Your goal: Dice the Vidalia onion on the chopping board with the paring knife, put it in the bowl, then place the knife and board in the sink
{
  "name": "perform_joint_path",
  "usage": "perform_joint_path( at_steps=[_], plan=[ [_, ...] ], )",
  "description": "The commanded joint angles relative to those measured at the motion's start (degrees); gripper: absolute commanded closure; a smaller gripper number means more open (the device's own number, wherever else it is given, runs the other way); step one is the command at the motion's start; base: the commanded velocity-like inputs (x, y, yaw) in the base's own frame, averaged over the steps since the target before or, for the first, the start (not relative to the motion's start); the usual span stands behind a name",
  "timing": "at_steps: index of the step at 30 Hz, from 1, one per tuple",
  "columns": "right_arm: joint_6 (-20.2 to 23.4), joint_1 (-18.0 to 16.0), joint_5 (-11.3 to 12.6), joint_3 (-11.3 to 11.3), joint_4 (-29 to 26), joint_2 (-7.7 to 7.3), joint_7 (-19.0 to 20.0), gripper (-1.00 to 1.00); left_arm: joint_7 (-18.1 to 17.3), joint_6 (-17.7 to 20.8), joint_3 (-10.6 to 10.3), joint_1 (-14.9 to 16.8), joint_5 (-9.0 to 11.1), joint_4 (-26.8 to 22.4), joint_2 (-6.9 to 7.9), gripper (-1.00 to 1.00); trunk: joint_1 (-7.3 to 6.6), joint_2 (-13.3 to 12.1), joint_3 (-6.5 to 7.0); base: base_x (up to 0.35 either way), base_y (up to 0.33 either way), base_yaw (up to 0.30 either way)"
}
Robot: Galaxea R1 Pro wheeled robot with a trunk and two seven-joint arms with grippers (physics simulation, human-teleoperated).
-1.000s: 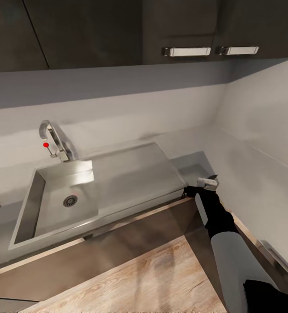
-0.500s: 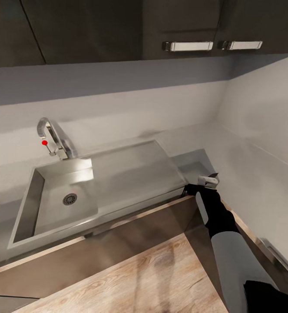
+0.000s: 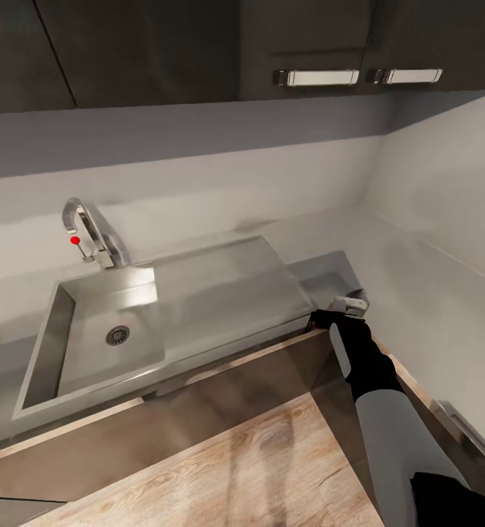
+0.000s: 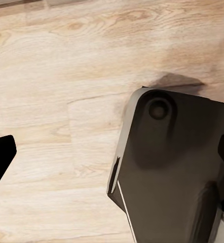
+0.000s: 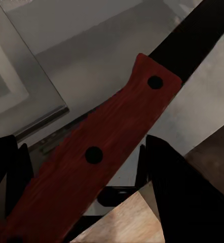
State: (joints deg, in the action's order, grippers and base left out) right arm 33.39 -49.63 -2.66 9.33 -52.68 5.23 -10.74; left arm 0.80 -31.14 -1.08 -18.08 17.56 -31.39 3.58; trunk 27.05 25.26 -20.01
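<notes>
Right wrist view: my right end effector (image 5: pixel 86 177) is clamped on the paring knife (image 5: pixel 99 152), held over the bench (image 3: pixel 330 267) just right of the sink (image 3: pixel 162 315). Left end effector's state I cannot tell, over wood floor (image 4: pixel 51 76).

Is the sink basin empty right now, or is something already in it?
Empty. The head view shows the sink basin with just its drain; the paring knife is between the right gripper fingers.
</notes>
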Motion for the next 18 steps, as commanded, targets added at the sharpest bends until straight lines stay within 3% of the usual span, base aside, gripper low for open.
perform_joint_path(
  at_steps=[1, 18],
  plan=[
    [0.53, -0.02, -0.85, 0.16, 1.79, 0.04, -0.02, 1.0, 0.08, -0.06, -0.1, -0.03, 0.23, -0.09, 0.02, -1.0, 0.05, 0.07, -0.09, 0.0, 0.0, 0.0],
    [0.53, -0.02, -0.86, 0.25, 1.79, 0.04, -0.16, 1.0, 0.08, -0.06, -0.12, -0.03, 0.22, -0.08, 0.02, -1.0, 0.05, 0.07, 0.01, 0.0, 0.0, 0.0]
  ],
)
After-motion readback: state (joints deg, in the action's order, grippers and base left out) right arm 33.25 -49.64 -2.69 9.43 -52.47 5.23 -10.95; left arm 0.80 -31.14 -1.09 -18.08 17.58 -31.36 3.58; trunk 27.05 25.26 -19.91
